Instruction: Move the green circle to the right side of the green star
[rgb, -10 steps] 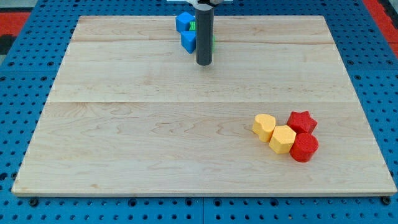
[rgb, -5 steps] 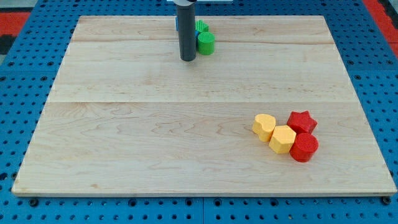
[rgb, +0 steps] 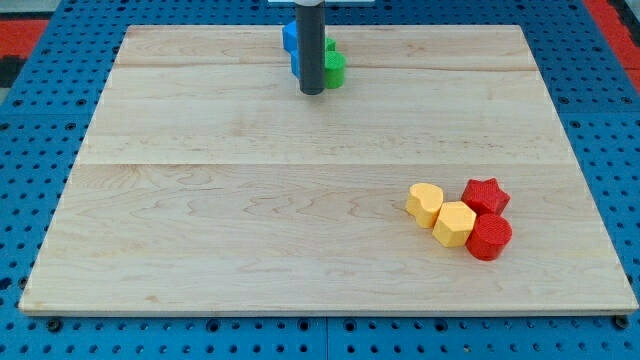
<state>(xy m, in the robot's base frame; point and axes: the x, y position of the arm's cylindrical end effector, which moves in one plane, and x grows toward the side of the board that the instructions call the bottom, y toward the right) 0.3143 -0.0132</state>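
Observation:
The green circle (rgb: 335, 70) sits near the view's top centre of the wooden board (rgb: 250, 220). The green star (rgb: 330, 46) lies just above it, touching it, mostly hidden by the rod. My tip (rgb: 311, 92) rests on the board just left of and below the green circle, very close to it; I cannot tell if they touch. Two blue blocks (rgb: 291, 38) peek out on the rod's left side, their shapes largely hidden.
At the view's lower right lies a tight cluster: a yellow heart (rgb: 425, 203), a yellow hexagon (rgb: 454, 224), a red star (rgb: 485, 195) and a red circle (rgb: 489, 238). A blue pegboard (rgb: 40, 160) surrounds the board.
The rod swung left from in front of the green blocks, then came back a little to the right. The green circle and star show on its right now, the blue blocks on its left.

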